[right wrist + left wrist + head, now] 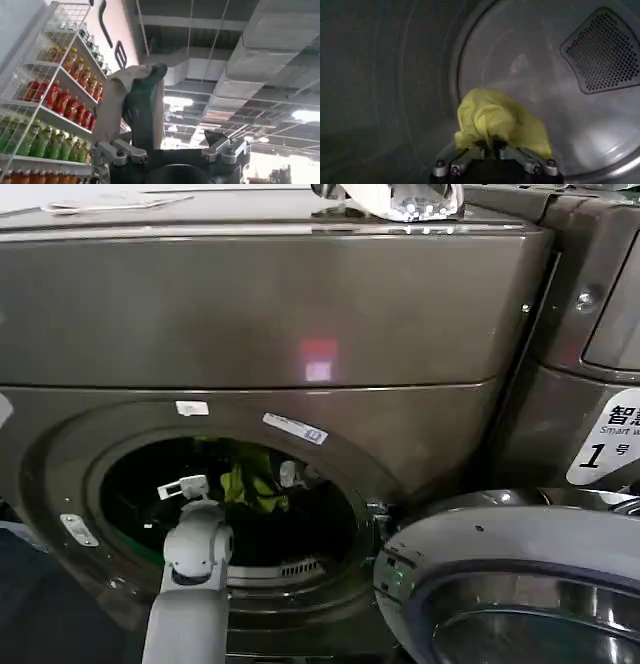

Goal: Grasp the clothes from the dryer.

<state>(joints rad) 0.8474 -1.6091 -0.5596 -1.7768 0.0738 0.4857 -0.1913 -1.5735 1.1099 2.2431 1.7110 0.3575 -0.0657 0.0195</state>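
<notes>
Currently my left gripper [492, 150] is clamped on the yellow-green cloth [492, 117] inside the dryer [250, 334] drum. Risk: the pinch holds only a bunched fold, so withdrawal through the porthole rim [330, 459] may snag and release it.

My right gripper [172, 150] is open, raised.

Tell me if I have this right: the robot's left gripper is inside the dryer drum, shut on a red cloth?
Not quite: the cloth is bright yellow-green, not red, as the left wrist view shows. The left gripper is indeed inside the dryer drum, shut on it.

Yellow-green clothes [495, 120]; bronze-grey dryer [260, 314], seemingly plain.
</notes>
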